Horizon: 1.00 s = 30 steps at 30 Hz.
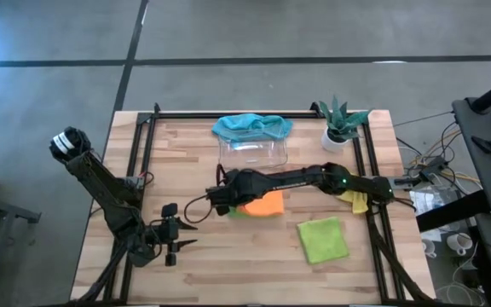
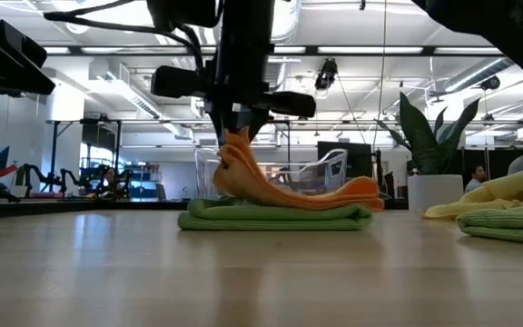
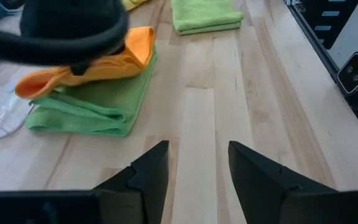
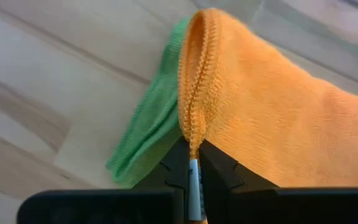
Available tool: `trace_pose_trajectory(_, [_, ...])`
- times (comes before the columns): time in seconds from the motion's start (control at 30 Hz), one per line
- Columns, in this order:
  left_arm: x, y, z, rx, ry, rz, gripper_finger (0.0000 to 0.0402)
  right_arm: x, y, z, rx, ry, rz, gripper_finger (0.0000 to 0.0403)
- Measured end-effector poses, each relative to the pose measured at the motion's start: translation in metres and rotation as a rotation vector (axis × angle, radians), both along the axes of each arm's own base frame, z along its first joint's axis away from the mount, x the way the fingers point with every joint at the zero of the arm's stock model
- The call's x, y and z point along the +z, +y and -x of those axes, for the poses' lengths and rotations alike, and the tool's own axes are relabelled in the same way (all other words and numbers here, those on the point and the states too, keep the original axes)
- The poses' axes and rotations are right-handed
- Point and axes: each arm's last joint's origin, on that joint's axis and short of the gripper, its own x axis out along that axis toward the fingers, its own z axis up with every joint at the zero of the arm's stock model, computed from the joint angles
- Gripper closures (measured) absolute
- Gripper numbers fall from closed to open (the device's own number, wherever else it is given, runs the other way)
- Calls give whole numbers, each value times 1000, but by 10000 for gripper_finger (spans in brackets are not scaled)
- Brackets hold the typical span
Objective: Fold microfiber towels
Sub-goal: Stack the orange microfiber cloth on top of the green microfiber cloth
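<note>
I see the soft orange microfiber towel [image 2: 289,193] lying on top of a folded lime green microfiber towel [image 2: 275,216] near the middle of the light wooden slatted table [image 1: 228,264]. My right gripper [image 4: 193,171] has its fingers pinched together on the orange towel's stitched edge, and that end is lifted off the green one while the other end rests on it. A second folded lime green towel [image 1: 323,240] lies apart, nearer the front right of the table, and a crumpled yellow towel [image 1: 355,201] sits just under the right arm. The teal blue towel [image 1: 251,125] lies on the table behind the clear plastic tray [image 1: 254,153]. Beside that stands a small green potted plant in a white pot [image 1: 339,124]. My left gripper [image 1: 180,235] hangs at the front left, fingers parted and empty.
</note>
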Motion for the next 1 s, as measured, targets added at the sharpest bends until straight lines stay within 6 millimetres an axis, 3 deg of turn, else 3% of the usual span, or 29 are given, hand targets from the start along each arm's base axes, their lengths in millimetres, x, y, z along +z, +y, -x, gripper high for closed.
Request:
trace_pose_trajectory(0.23, [0,0,0,0,1,-1,251,31,-2,6,5,-70,-14,385])
trace_pose_trajectory(0.7, [-5,2,2,4,8,-4,251,17,-8,4,-45,-56,8,380])
trace_pose_trajectory(1.0, [-5,2,2,11,8,10,251,5,-6,-9,55,-150,11,287])
